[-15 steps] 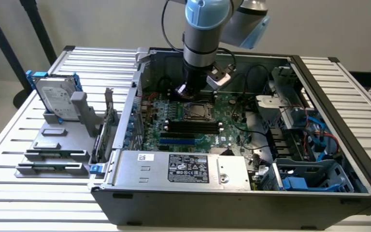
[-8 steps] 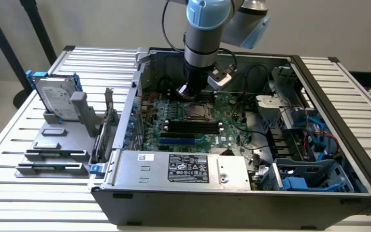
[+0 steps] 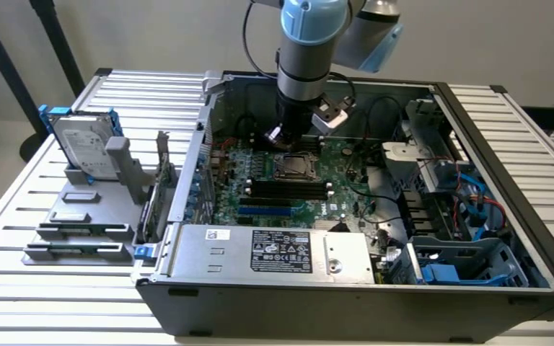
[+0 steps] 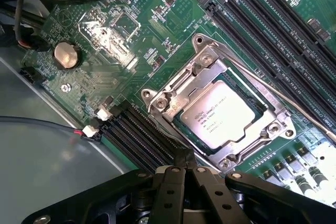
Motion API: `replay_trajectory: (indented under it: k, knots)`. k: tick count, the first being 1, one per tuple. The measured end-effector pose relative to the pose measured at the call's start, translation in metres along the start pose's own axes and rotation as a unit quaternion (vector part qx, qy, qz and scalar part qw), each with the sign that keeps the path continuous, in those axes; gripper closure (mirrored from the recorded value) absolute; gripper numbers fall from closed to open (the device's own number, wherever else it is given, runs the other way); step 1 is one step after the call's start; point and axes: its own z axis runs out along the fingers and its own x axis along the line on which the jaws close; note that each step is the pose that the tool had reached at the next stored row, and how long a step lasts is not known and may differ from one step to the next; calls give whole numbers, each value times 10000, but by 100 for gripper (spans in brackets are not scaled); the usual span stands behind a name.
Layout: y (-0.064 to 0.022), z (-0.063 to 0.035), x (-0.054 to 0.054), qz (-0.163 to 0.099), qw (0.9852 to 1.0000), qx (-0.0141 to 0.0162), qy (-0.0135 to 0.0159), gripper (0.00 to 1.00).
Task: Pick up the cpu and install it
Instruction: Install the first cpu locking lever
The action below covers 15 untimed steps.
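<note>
While seated in socket (image 4: 210, 103), cpu (image 4: 220, 116), fingers (image 4: 185, 167) closed

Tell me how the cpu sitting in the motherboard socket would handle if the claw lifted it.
The cpu looks like a flat plate with a metal top, so probably stiff. Its smooth top may be slippery. It lies low inside the socket frame, so little edge shows to grip.

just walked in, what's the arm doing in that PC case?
A single robot arm is reaching into an open computer case, poised over the motherboard. The cpu is sitting in its socket, inside the metal frame, with the retention lever running alongside. The gripper is shut and empty, just beside the socket and not touching the chip. Outside the case, on the exterior view's left, a hard drive stands in a grey holder.
</note>
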Motion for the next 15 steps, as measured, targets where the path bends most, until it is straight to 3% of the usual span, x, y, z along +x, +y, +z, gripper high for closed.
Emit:
replay_trajectory:
  k: [15]
  knots:
    - [37,10,40,-27,10000,-11,-19,89]
